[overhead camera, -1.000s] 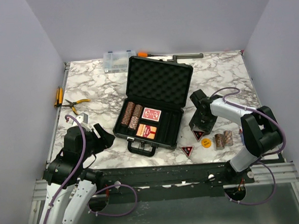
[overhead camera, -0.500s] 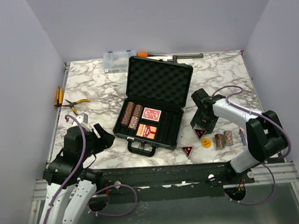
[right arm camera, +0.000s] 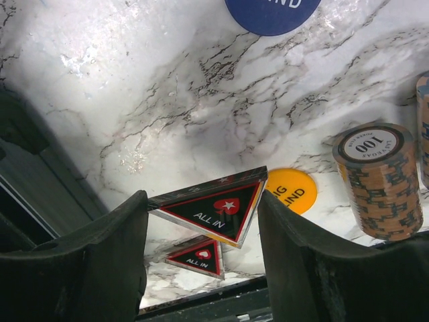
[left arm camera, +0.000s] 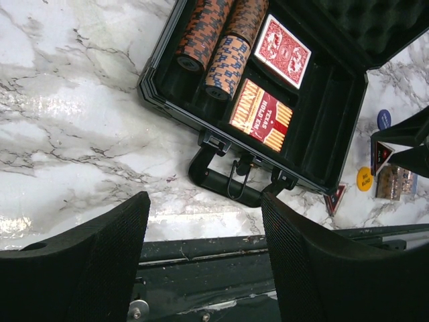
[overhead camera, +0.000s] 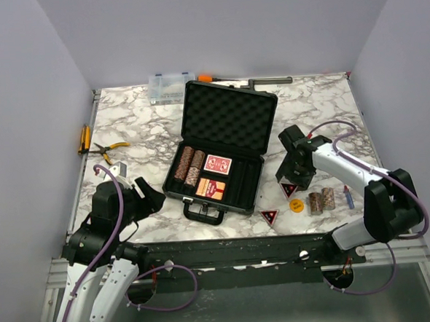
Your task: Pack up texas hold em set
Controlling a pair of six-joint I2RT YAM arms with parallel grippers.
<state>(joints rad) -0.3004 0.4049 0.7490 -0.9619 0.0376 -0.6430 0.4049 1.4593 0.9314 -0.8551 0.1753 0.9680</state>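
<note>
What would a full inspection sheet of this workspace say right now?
Surface: marble-patterned table.
Job's things: black case open, holding cased chip stacks and two card decks; outside it, loose chip stacks, yellow token, blue token, second triangle.
Clutter: organiser box and screwdriver at the far edge, pliers at the left.
Grippers: left gripper open, empty; right gripper shut on an ALL IN triangle.
Cables: purple cables along both arms, no snag seen.
Surroundings: plain walls on three sides.

Left gripper hangs tucked back by its base, jaws wide apart; right gripper is reached out, jaws pinching a triangular token.
</note>
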